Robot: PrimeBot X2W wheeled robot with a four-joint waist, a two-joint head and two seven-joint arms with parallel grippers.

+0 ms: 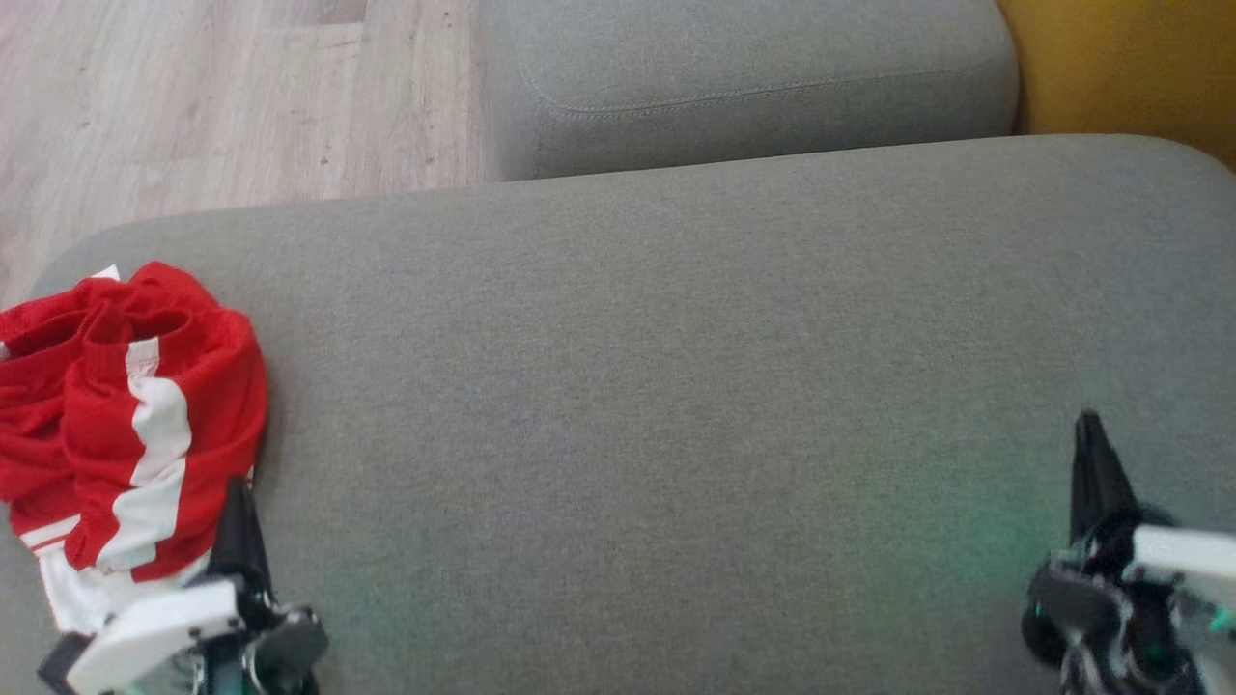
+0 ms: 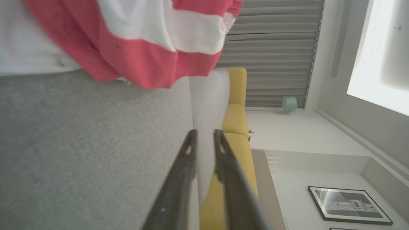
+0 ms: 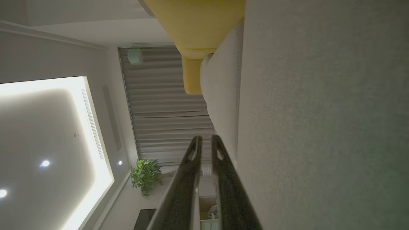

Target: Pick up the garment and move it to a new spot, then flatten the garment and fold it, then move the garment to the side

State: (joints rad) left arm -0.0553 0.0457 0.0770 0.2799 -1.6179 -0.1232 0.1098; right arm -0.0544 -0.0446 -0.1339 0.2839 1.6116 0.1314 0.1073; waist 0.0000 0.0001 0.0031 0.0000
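Note:
A red garment [image 1: 126, 425] with white stripes lies crumpled at the left end of the grey cushion [image 1: 676, 386]. My left gripper [image 1: 237, 487] sits low at the garment's lower right edge, fingers close together and pointing up beside the cloth. In the left wrist view the garment [image 2: 137, 64] lies just ahead of the left gripper [image 2: 204, 132], whose fingers hold nothing. My right gripper [image 1: 1088, 420] rests far to the right over bare cushion, shut and empty; the right wrist view shows the right gripper [image 3: 206, 138] with its fingers nearly touching.
A second grey cushion [image 1: 744, 77] stands behind the first. A yellow seat [image 1: 1120, 68] is at the back right. Wooden floor [image 1: 193, 97] lies beyond the cushion's far left edge, close to the garment.

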